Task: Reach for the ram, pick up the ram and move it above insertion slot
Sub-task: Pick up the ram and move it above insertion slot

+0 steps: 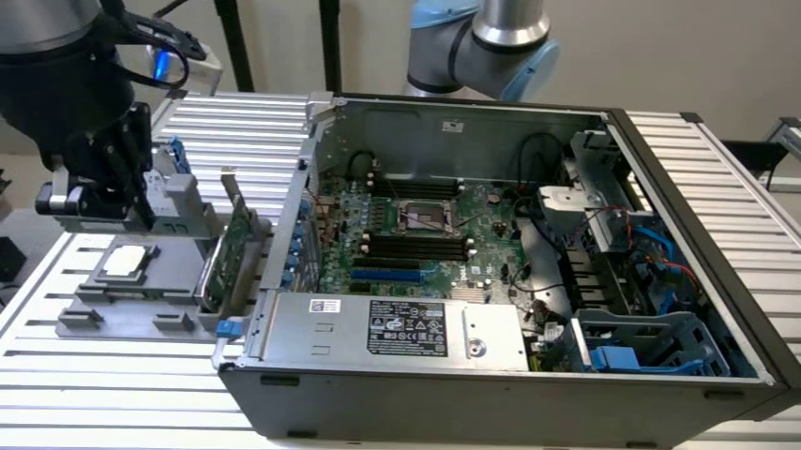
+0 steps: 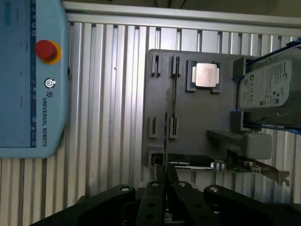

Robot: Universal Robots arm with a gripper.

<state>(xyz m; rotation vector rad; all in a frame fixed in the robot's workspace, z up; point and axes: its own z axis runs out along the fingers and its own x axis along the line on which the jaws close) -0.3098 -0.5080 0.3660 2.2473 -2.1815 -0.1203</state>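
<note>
The pincer (image 1: 119,211) hangs over the grey holder (image 1: 126,300) on the tabletop (image 1: 75,384) at the exterior view's left; in the wrist view its fingers stand almost together, pinched on the top edge of the ram (image 2: 166,132), which stands on edge along the holder's slotted posts; whether it has cleared them I cannot tell. Just beside it lie a processor chip (image 1: 126,262) and a hard drive (image 1: 175,202), then the tall green card (image 1: 232,258); further right sits the open computer case (image 1: 501,412), with its black memory slots (image 1: 414,246) well apart from the pincer. The hold is narrow, so the stick could pivot or slip; a tilted lift could snag the posts; a low carry could strike the card or the case wall.
</note>
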